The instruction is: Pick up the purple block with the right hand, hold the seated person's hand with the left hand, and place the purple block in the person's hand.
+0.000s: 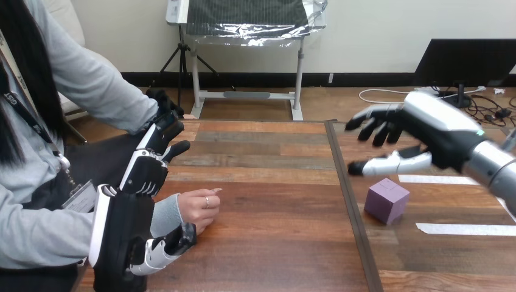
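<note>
Just above the block (386, 199), we see the right hand (401, 146) hanging in the air. Its fingers are half open and bent downward, and its thumb sticks out under them, pointing left. It holds nothing and does not touch the block. Its silver arm comes in from the right of the block. The block is purple and sits flat on the table (268, 182).

Far to the left of the block, we see the person's hand (198, 210) lying on the table with its fingers loosely curled. The left hand (122, 237) is higher than the person's wrist. Its fingers point away from us, almost straight, over the person's sleeve. Its thumb sticks out to the side, and the wrist does not lie between thumb and fingers. The fingers are not wrapped round the wrist.
</note>
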You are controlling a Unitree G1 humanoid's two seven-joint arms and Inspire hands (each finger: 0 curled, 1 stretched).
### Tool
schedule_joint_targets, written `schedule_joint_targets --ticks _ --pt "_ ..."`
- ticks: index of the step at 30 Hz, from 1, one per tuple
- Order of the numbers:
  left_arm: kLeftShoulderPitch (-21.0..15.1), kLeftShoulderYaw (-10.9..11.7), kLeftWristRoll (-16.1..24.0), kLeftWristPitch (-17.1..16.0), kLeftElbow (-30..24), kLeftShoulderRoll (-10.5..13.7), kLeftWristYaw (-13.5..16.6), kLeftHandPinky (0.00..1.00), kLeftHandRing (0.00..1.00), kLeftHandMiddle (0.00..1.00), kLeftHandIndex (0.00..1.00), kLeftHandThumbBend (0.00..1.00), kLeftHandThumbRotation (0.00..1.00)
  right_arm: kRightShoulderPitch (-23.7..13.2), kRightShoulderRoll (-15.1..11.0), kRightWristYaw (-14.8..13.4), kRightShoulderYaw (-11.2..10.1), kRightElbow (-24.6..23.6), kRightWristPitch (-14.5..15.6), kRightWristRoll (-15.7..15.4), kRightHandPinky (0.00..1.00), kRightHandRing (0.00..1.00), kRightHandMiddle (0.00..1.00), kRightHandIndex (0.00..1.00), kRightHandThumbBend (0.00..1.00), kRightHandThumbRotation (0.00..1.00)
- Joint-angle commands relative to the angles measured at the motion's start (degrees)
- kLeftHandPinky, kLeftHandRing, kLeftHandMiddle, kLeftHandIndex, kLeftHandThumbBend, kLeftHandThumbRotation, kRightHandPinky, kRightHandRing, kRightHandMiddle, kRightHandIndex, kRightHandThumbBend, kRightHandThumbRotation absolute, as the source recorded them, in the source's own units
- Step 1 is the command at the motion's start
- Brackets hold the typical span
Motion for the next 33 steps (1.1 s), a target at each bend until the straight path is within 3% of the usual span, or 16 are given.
schedule_joint_targets --ticks 1,9,15,22,33 --pt "-3.63 0.69 1.05 0.29 -0.61 0.22 0.33 0.83 0.91 0.93 0.9 1.0 0.75 -1.09 -1.22 -1.51 -2.49 -3.39 -0.05 1.48 0.57 0.61 0.68 0.75 0.98 0.69" --pt "-3.7 0.53 0.72 0.39 -0.72 0.06 0.36 0.82 0.91 0.93 0.9 1.0 0.75 -0.33 -1.4 -1.0 -3.62 -5.92 1.42 1.96 0.56 0.59 0.66 0.75 1.0 0.7" --pt "-3.76 0.76 1.06 0.36 -0.63 0.03 0.52 0.82 0.91 0.92 0.89 1.0 0.75 -0.01 -1.51 -1.86 -4.47 -6.45 0.81 2.04 0.55 0.58 0.66 0.75 1.0 0.72" --pt "-3.95 0.46 0.8 0.28 -0.26 0.19 0.24 0.83 0.91 0.92 0.89 1.0 0.75 -1.02 -0.96 -4.85 -4.62 -3.26 -0.2 1.36 0.58 0.63 0.68 0.77 1.0 0.7" --pt "-3.88 -0.1 -0.09 0.51 -0.17 0.13 -0.21 0.83 0.91 0.92 0.89 1.0 0.74 -3.6 0.42 -10.96 -3.4 4.17 -1.18 0.13 0.73 0.8 0.78 0.82 1.0 0.72"
